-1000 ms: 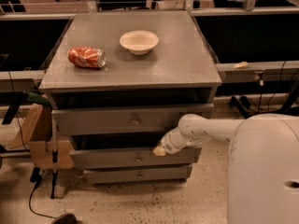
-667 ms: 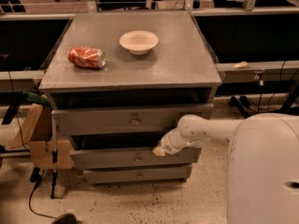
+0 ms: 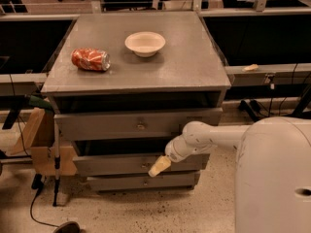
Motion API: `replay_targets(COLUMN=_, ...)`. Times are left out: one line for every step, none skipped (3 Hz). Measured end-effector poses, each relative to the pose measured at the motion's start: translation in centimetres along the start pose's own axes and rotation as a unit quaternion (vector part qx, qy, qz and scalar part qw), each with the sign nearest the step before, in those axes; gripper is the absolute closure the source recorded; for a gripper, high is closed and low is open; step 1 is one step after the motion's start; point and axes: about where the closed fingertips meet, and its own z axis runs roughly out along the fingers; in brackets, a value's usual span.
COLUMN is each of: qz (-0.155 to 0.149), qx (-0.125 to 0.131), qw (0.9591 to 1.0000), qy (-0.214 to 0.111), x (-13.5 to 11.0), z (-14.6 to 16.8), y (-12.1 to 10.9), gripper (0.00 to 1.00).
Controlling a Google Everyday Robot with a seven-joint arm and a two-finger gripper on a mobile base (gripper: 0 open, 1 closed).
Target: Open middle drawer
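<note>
A grey metal cabinet has three drawers stacked below its top. The middle drawer [image 3: 116, 163] has a small brass knob that is just left of my gripper. It juts a little forward of the bottom drawer [image 3: 141, 182]. The top drawer [image 3: 138, 124] shows its own brass knob. My gripper [image 3: 157, 167] with cream fingertips sits at the middle drawer's knob, reaching in from the right on a white arm [image 3: 209, 137].
A crushed red can [image 3: 90, 59] and a white bowl [image 3: 145, 43] lie on the cabinet top [image 3: 180, 67]. A wooden object [image 3: 41, 142] and cables stand to the cabinet's left. My white base [image 3: 274, 178] fills the lower right. Speckled floor lies in front.
</note>
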Motion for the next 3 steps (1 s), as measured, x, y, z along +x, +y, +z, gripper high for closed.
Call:
replay_targets(qz=0.000, qx=0.000, qw=1.0000, qy=0.001, x=0.1, z=0.1, y=0.0, gripper=0.00)
replay_targets(qz=-0.007, qx=0.010, qw=0.9998, qy=0.015, x=2.6, z=-0.1, y=-0.4, gripper=0.00)
replay_targets(qz=-0.005, qx=0.015, qw=0.9989, qy=0.044, x=5.2, z=-0.2, y=-0.5, gripper=0.02)
